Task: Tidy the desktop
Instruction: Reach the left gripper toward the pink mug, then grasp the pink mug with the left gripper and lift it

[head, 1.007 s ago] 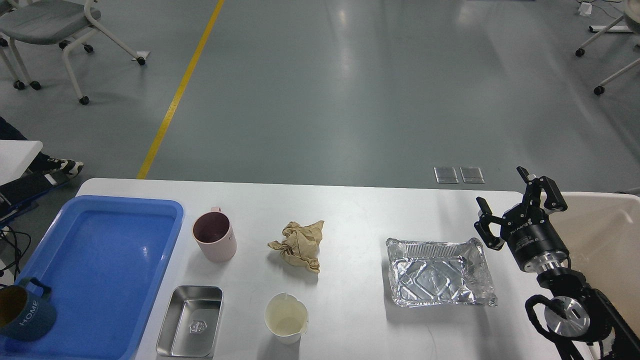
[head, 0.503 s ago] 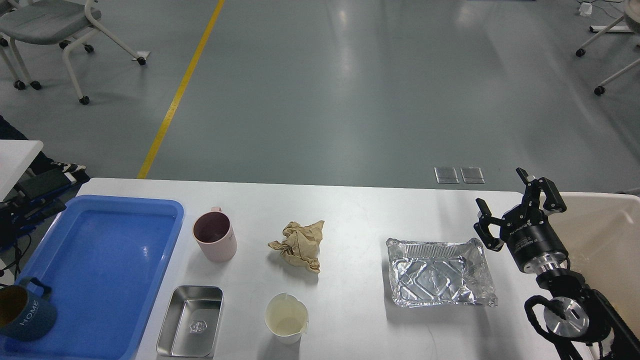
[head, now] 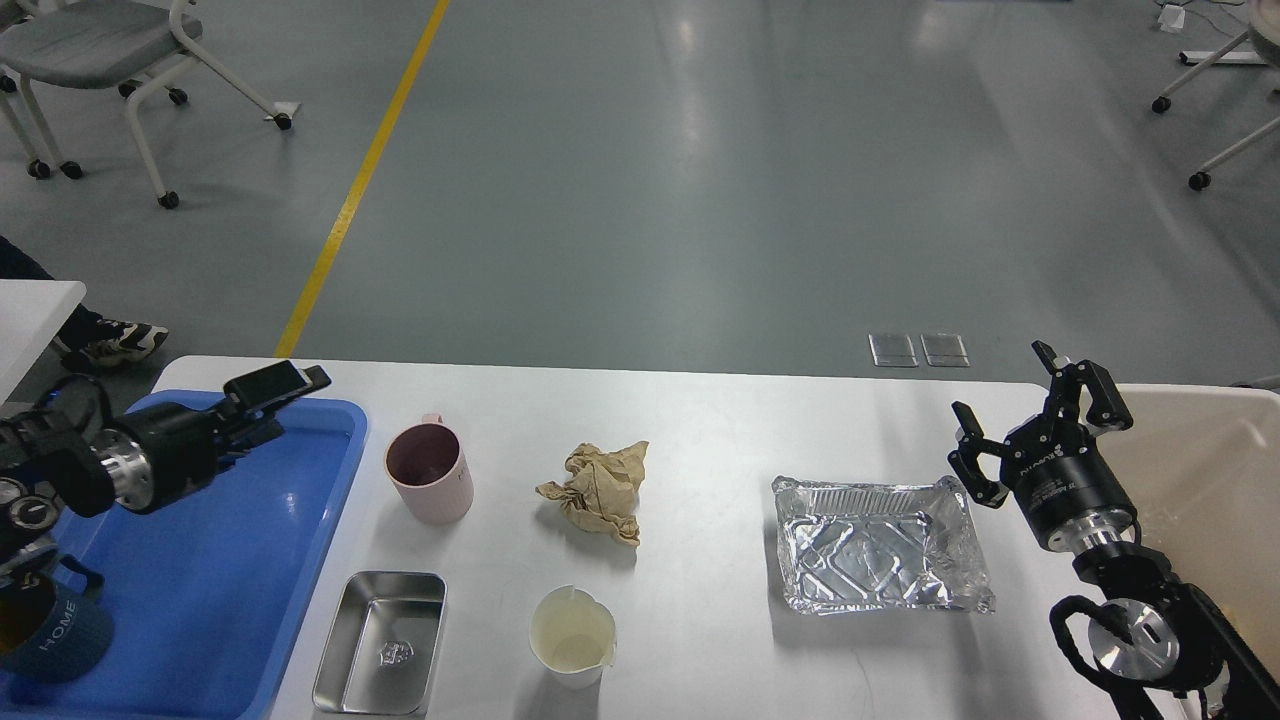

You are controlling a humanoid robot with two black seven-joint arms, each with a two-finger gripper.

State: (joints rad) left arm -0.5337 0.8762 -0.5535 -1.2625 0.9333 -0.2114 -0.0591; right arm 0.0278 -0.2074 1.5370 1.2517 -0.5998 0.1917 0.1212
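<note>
Desktop: the large glossy white rectangular desktop (head: 700, 420) with rounded corners filled the lower half of the view, from 8 o'clock round to 4 o'clock.
Left gripper: the left gripper (head: 275, 390) reached in from 9 o'clock above the far edge of the blue plastic tray (head: 200, 560); seen side-on and dark, so I could not tell how its fingers stood.
Right gripper: the right gripper (head: 1030, 420) hung at 3 o'clock with its fingers spread wide and nothing between them, just beside the far right corner of the crumpled rectangular foil container (head: 880, 545).
Bin: the beige plastic bin (head: 1215, 470) stood at the right edge, behind the right arm.
Centre: a crumpled brown paper ball (head: 598, 490) lay near the middle, with a pink plastic mug (head: 429, 472) toward 9 o'clock of it.
Near edge: a cream paper cup (head: 572, 636) stood at 6 o'clock, with a shallow rectangular steel dish (head: 381, 642) to its 9 o'clock.
Tray corner: a dark blue mug lettered HOME (head: 48, 635) sat at 8 o'clock in the tray.
</note>
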